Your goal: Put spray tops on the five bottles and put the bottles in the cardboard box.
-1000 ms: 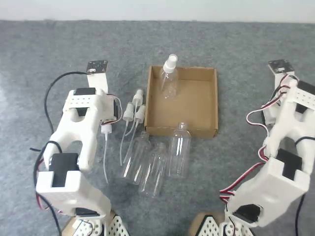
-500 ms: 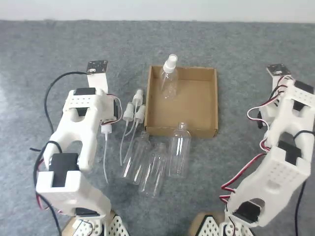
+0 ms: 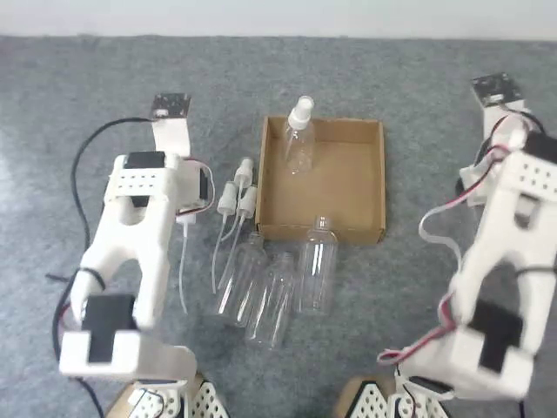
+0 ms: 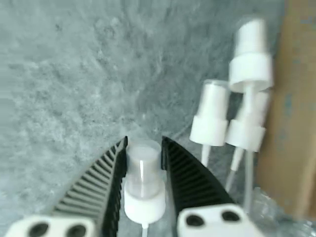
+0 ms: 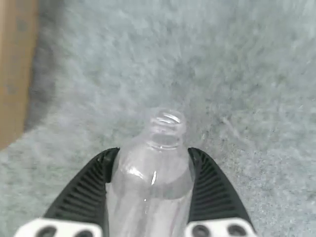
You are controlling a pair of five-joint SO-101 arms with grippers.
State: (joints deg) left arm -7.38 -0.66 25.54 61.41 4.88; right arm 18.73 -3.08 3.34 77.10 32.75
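Note:
My left gripper (image 4: 144,145) is shut on a white spray top (image 4: 143,190), which it holds just left of three loose spray tops (image 3: 237,190) on the carpet. In the high view the held top's thin tube (image 3: 182,270) hangs beside the left arm. My right gripper (image 5: 153,153) is shut on a clear, uncapped bottle (image 5: 157,163) over the carpet, right of the cardboard box (image 3: 365,228). One bottle with a spray top (image 3: 298,139) stands in the box's far left corner. Three uncapped bottles (image 3: 277,292) lie side by side in front of the box.
The right arm (image 3: 509,235) stretches along the right side of the carpet. The left arm (image 3: 135,235) lies along the left side, with its cables trailing beside it. The box's brown wall (image 4: 296,98) rises just past the loose spray tops (image 4: 247,69).
The right arm has risen toward the high camera. The left arm has shifted a little, carrying the spray top and its tube slightly farther from the front edge.

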